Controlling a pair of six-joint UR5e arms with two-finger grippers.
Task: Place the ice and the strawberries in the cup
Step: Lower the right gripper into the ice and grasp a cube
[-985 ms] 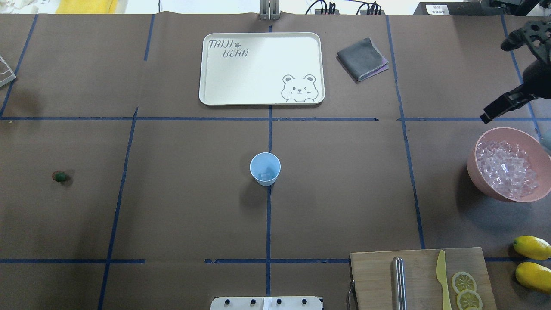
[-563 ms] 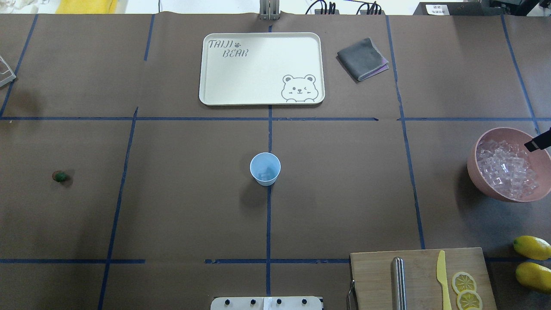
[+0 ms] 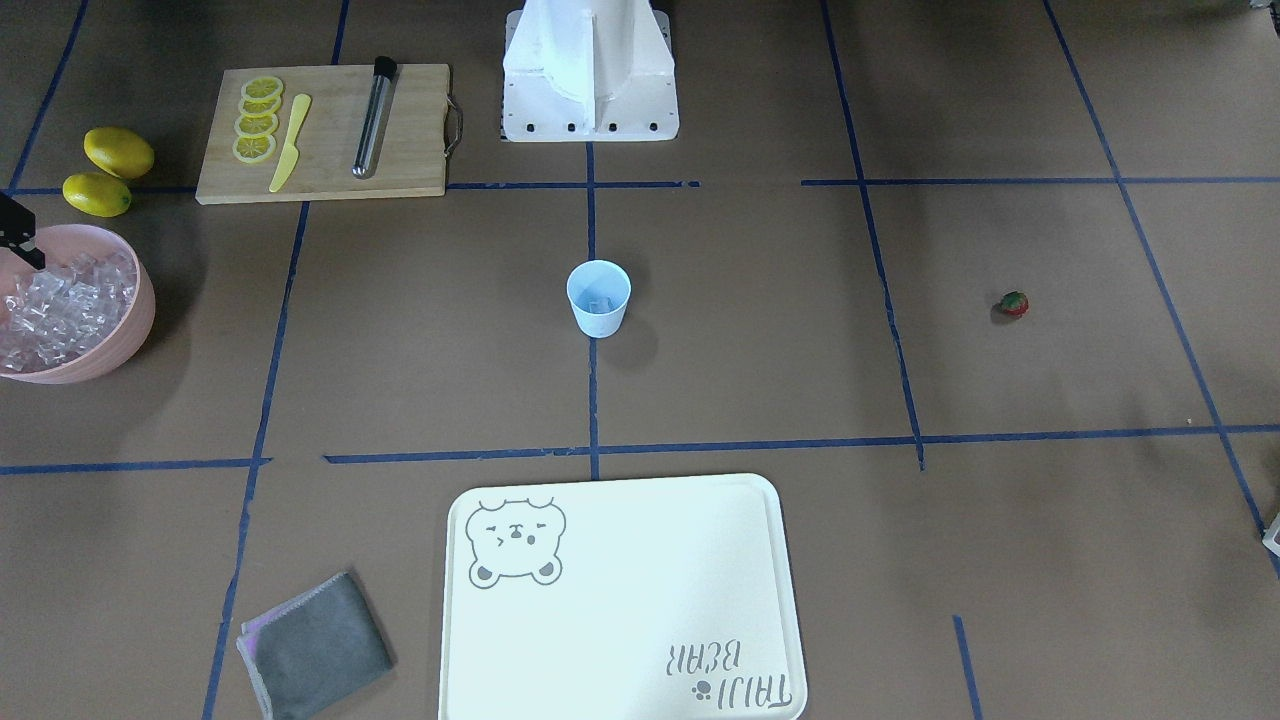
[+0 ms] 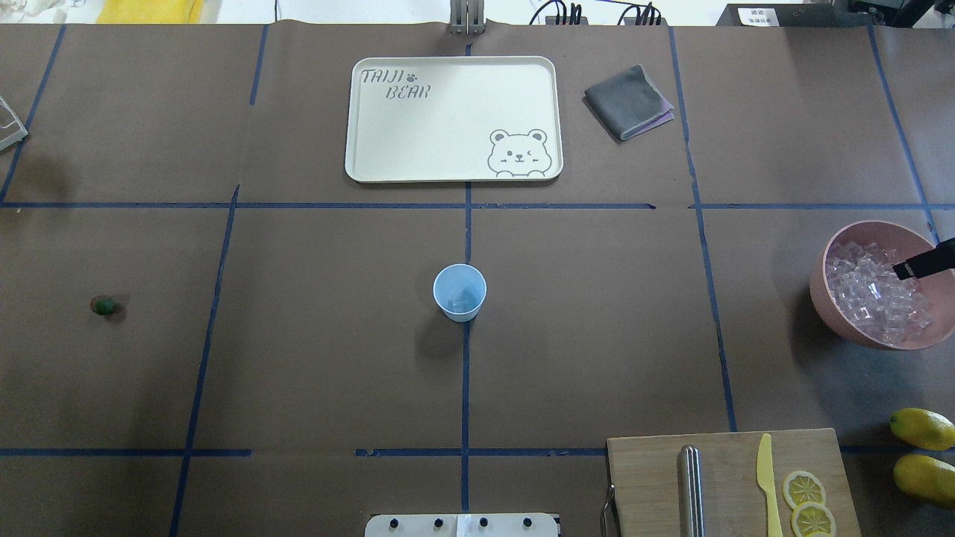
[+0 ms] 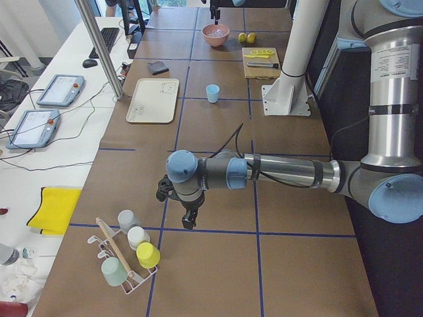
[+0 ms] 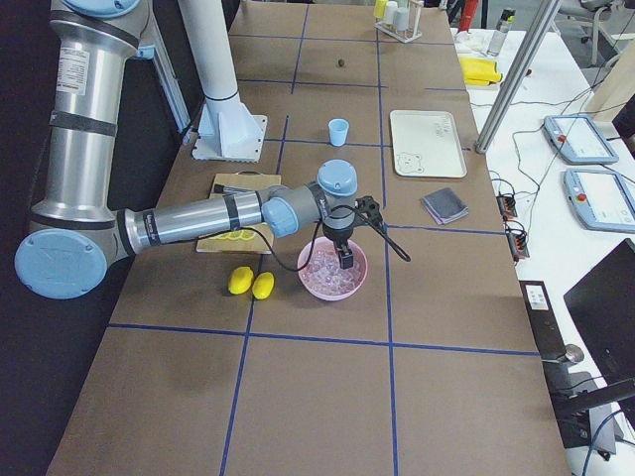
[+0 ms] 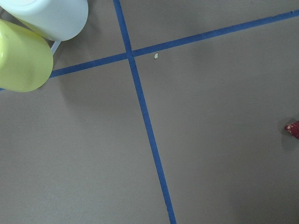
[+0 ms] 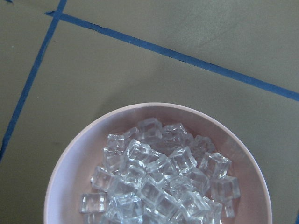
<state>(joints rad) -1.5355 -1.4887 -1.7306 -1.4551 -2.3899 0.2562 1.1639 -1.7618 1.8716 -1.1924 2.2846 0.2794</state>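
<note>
The right claw (image 4: pixel 909 268) hangs low over the pink bowl (image 4: pixel 819 294), just above the ice (image 4: pixel 877 298). Only 1 dark finger of it shows from above, so I cannot tell whether it is spread or pressed together. Its wrist camera looks straight down on clear cubes heaped in the bowl. The left claw (image 5: pixel 188 222) points down over bare counter (image 4: pixel 298 335) at the robot's far left, near 4 small tumblers (image 5: pixel 137 236) grouped at the counter's end. It shows only in the side view, and its state cannot be told either.

The strawberry (image 3: pixel 1013 304) lies alone on the counter on the robot's left, well apart from the cup (image 4: pixel 459 292) and from both claws. The cup stands upright at the counter's middle on a blue tape line, with a few ice cubes at its bottom. 2 lemons (image 4: pixel 922 429) lie beside a cutting board (image 4: pixel 645 477), near the bowl. A cream tray (image 4: pixel 448 127) and a folded grey cloth (image 4: pixel 628 101) lie beyond the cup.
</note>
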